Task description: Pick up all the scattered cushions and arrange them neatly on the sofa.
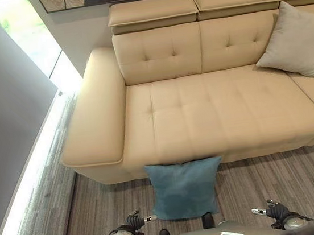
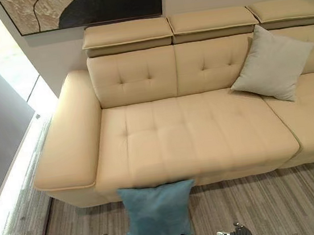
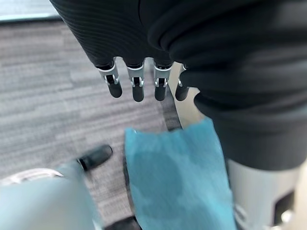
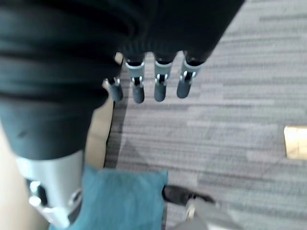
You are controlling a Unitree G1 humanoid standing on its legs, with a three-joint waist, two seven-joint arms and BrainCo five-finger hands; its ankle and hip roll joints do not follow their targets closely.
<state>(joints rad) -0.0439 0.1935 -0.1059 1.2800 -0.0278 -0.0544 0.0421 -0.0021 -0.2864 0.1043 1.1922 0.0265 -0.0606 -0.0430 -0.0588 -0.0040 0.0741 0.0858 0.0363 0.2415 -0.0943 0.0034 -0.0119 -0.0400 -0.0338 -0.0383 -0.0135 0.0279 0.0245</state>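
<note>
**One cushion on the floor, one on the sofa, both hands empty**

A cream tufted sofa point(image 1: 202, 112) is seen from above, with a broad armrest point(image 1: 91, 114) at its left end and three headrest pads along the top of the back. The seat in front of the left and middle back sections is bare from the armrest to a grey cushion that covers its back right corner. The front edge of the seat runs straight, and a strip of grey striped carpet floor point(image 1: 279, 182) lies open before it. To the left of the armrest a narrower lane of floor runs along a bright window strip and a grey wall.

Two cushions are counted. A blue cushion point(image 1: 184, 187) stands on the floor, its top edge leaning against the sofa's front, just right of the armrest corner. A light grey cushion point(image 2: 272, 63) is propped on one corner against the sofa back, well apart from the blue one, toward the right.

The left hand point(image 3: 139, 86) hangs above the floor near the blue cushion, with its fingers held straight and close together, and nothing is held in it. The right hand point(image 4: 153, 84) is likewise held over the carpet beside the blue cushion, fingers straight and relaxed, empty. A framed dark and pale picture point(image 2: 86, 6) is hung on the wall above the sofa.
</note>
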